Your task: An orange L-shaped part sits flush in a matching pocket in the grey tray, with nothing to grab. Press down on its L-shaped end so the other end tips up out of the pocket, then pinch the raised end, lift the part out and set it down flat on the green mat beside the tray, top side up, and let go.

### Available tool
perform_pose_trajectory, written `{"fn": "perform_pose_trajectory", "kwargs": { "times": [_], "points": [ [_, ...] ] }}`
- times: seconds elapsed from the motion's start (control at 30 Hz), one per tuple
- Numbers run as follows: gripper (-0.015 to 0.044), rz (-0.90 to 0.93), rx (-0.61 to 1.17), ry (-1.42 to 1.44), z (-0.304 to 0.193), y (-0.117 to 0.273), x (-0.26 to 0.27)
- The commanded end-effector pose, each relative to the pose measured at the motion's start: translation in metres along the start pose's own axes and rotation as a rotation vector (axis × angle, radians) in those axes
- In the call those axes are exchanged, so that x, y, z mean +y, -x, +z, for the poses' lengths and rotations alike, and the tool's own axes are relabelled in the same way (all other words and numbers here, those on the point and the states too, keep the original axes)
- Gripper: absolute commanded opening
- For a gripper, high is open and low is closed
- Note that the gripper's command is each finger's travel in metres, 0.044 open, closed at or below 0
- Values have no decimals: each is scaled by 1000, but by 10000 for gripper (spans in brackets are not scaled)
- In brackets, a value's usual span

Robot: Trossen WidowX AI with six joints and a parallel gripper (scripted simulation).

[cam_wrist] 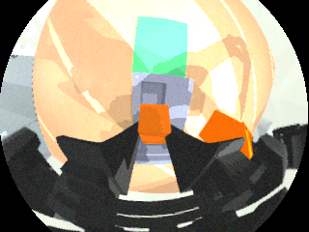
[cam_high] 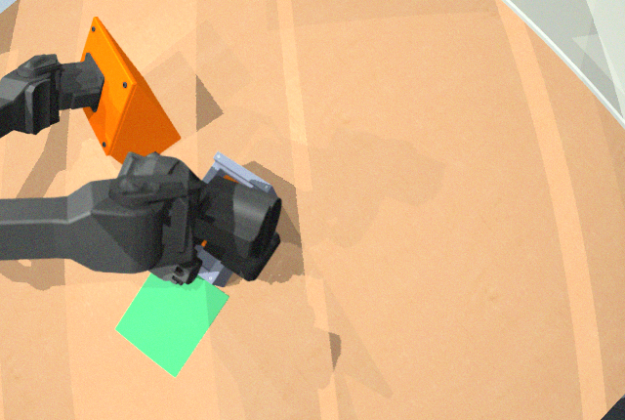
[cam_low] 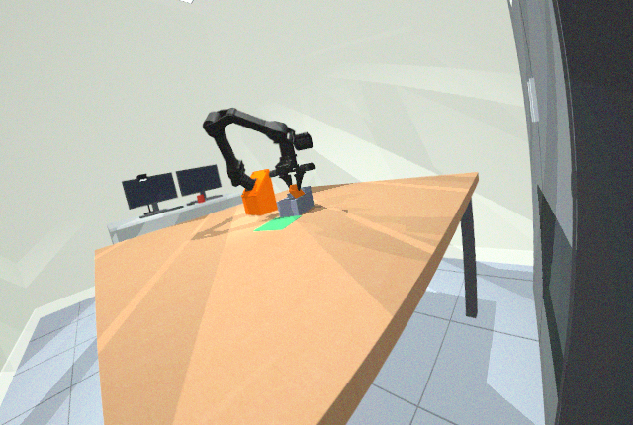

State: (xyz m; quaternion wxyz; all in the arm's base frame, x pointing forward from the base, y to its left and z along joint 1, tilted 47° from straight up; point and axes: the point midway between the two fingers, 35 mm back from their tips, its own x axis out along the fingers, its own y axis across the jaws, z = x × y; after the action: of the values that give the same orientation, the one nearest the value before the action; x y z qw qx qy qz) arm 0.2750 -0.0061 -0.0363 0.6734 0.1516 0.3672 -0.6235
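Note:
The orange part (cam_low: 295,190) (cam_wrist: 154,117) is between my fingertips above the grey tray (cam_high: 244,172) (cam_low: 287,207) (cam_wrist: 182,99). My gripper (cam_low: 295,186) (cam_wrist: 153,126) is shut on it, one dark finger on each side. In the wrist view, part of the tray's pocket shows bare beyond the part. Whether the part's lower end still touches the pocket cannot be told. In the top view the arm covers the fingertips and most of the tray; only slivers of orange show. The green mat (cam_high: 169,326) (cam_low: 277,224) (cam_wrist: 160,41) lies flat beside the tray, with nothing on it.
The orange wedge-shaped arm mount (cam_high: 113,87) (cam_low: 259,198) (cam_wrist: 219,128) stands close to the tray, on the side by the arm's base. The wooden table (cam_high: 429,254) (cam_low: 245,323) carries the mount, tray and mat. Two monitors (cam_low: 148,191) (cam_low: 198,180) stand on a separate desk behind.

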Motion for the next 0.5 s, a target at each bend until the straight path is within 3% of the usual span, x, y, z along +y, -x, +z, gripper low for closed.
{"fn": "perform_pose_trajectory", "kwargs": {
  "times": [0.0, 0.47],
  "points": [
    [0, 5, 5, -8, 0, 7, 1],
    [0, 4, 5, -6, 0, 29, 1]
  ]
}}
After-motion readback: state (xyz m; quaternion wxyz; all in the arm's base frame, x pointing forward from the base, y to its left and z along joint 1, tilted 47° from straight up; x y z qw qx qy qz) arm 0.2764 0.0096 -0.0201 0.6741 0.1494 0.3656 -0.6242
